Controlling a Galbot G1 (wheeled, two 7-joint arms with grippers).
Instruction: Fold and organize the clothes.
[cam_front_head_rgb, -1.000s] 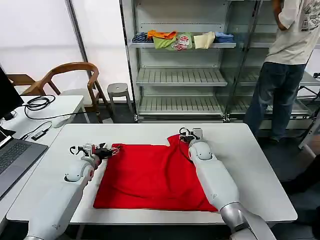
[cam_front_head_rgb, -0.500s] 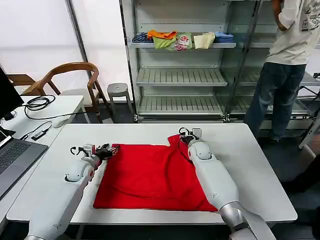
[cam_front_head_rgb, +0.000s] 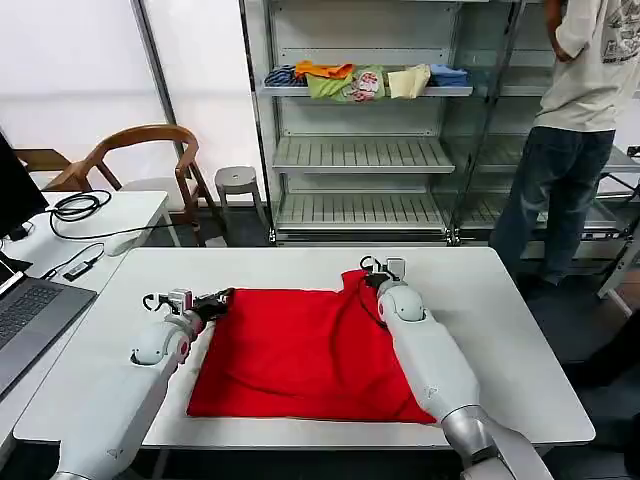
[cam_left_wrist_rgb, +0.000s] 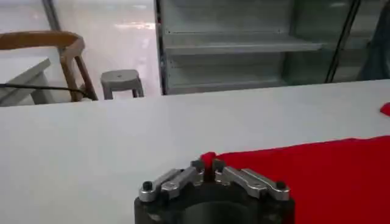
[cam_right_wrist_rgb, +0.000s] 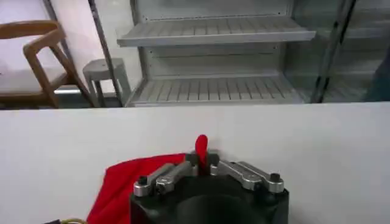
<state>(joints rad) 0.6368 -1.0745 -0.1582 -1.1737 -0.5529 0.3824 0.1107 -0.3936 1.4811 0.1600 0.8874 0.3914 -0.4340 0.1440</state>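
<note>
Head view: my red T-shirt (cam_front_head_rgb: 300, 350) lies spread on the white table (cam_front_head_rgb: 510, 330) — bare tabletop on every side of it.
Left wrist view: my left gripper (cam_left_wrist_rgb: 207, 171) pinches the T-shirt's far left corner.
Right wrist view: my right gripper (cam_right_wrist_rgb: 203, 159) pinches its far right edge — a red tuft pokes up.

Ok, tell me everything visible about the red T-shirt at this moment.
The red T-shirt is plain bright red, soft cotton-looking cloth, no print showing. It lies mostly flat with shallow wrinkles on the white table, roughly rectangular. The left gripper is shut on its far left corner, the right gripper shut on its far right corner, where a bunched flap sticks up. The right arm rests across its right side.
</note>
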